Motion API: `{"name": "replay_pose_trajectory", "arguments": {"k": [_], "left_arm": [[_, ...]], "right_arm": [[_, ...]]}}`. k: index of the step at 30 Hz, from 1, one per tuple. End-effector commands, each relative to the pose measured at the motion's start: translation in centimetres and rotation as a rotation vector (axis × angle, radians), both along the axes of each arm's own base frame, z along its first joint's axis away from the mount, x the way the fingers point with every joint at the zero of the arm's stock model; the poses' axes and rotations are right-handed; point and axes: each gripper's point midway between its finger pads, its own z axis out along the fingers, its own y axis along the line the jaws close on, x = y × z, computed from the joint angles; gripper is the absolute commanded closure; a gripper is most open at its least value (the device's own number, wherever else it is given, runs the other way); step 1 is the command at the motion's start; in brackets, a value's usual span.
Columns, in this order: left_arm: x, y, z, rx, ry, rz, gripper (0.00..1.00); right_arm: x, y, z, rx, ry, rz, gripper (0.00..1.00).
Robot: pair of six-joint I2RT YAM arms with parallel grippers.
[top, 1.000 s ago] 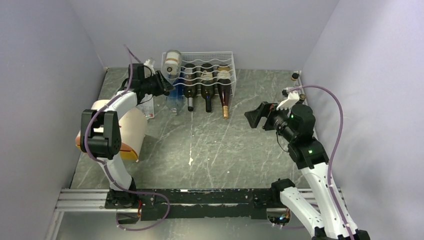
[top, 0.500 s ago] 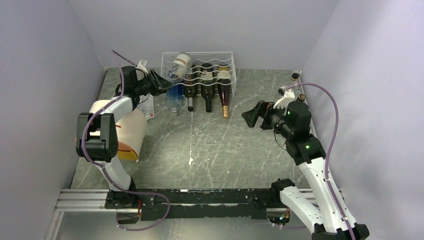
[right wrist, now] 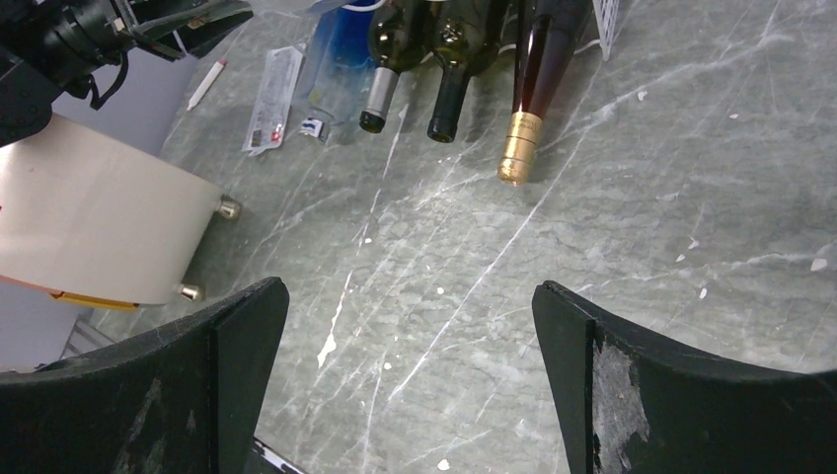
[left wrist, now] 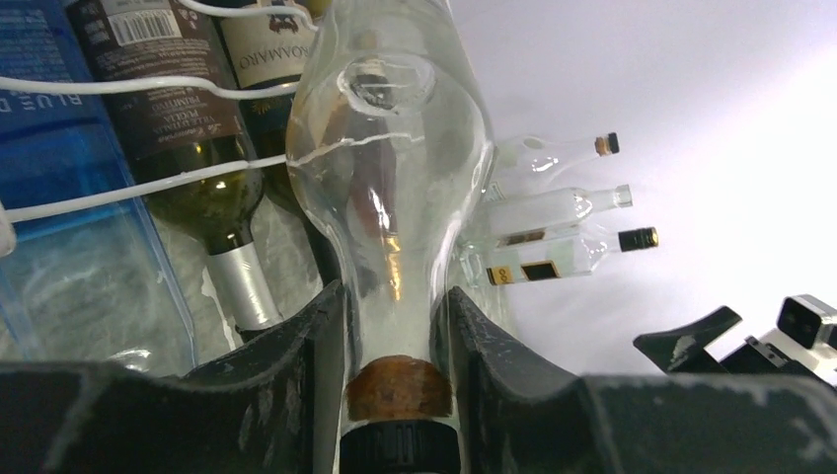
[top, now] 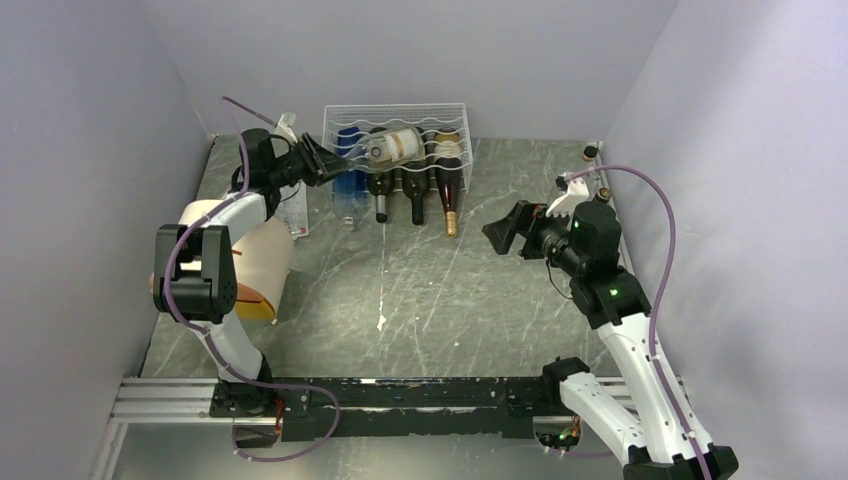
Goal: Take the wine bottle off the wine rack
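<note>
Holding the wine bottle (top: 392,147) sideways across the top of the wine rack (top: 455,112), at 12 o'clock on the table (top: 480,300), base pointing to 3 o'clock. Clamping it by the neck only with the left gripper (top: 325,162), jaws narrow on the glass just above the brown cap end. Not able to tell contact with the top wires from clearance.

Judging the main risk: gripping smooth glass far from the heavy end, so likely pivoting in the pads and sagging. From there, possibly catching a wire with the base, dragging the rack, or slipping free onto the dark bottles (top: 415,195) lying beneath. Also risking a clip on the cream drum (top: 268,250), at 7 o'clock of the rack, when swinging out.

Idling the right gripper (top: 508,232) at 4 o'clock, spread wide, holding nothing, well apart, so giving no support.
</note>
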Motion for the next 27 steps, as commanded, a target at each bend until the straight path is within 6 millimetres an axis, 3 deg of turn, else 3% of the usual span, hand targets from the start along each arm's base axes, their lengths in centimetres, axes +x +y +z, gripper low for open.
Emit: {"name": "replay_pose_trajectory", "arguments": {"k": [1,18,27], "left_arm": [[0.3,-0.5,3.6,-0.040,-0.100,-0.061,0.93],[1.6,0.2,3.9,0.002,-0.030,-0.001,0.93],[0.3,0.1,3.0,0.126,-0.036,0.000,0.93]], "right_arm": [[0.1,0.4,0.0,0.016,-0.002,0.009,0.00],[1.7,2.3,-1.8,0.015,0.069,0.076,0.00],[2.1,7.0,-3.6,-0.012,0.096,0.142,0.00]]}}
